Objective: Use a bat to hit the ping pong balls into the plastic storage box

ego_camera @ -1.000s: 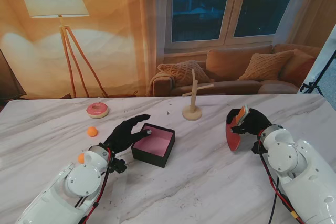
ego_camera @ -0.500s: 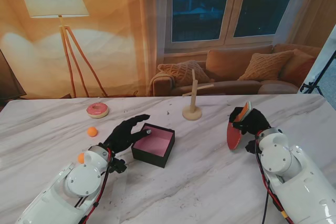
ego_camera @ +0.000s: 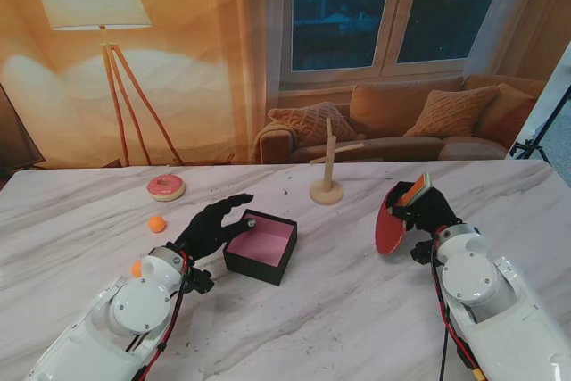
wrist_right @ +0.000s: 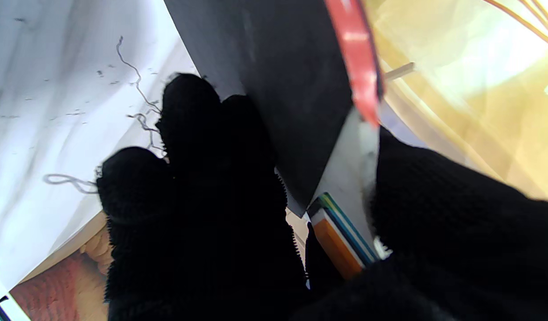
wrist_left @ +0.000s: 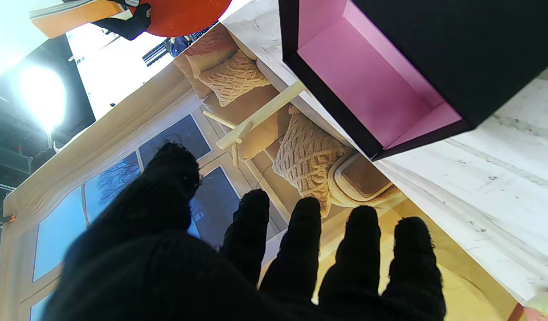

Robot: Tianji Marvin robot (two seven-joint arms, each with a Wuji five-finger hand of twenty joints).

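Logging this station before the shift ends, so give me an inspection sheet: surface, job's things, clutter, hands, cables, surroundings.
Surface: marble table, small dark specks.
Job's things: box open, pink inside, no ball in it; ball to its left; second ball by the left arm; bat.
Clutter: donut, wooden stand.
Hands: left hand open at the box's left edge; right hand holds the bat.
Cables: red and black along both arms.
Surroundings: living-room backdrop.

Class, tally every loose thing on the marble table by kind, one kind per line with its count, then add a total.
Ping pong balls: 2
Storage box: 1
Bat: 1
Doughnut: 1
Wooden stand: 1
Total: 6
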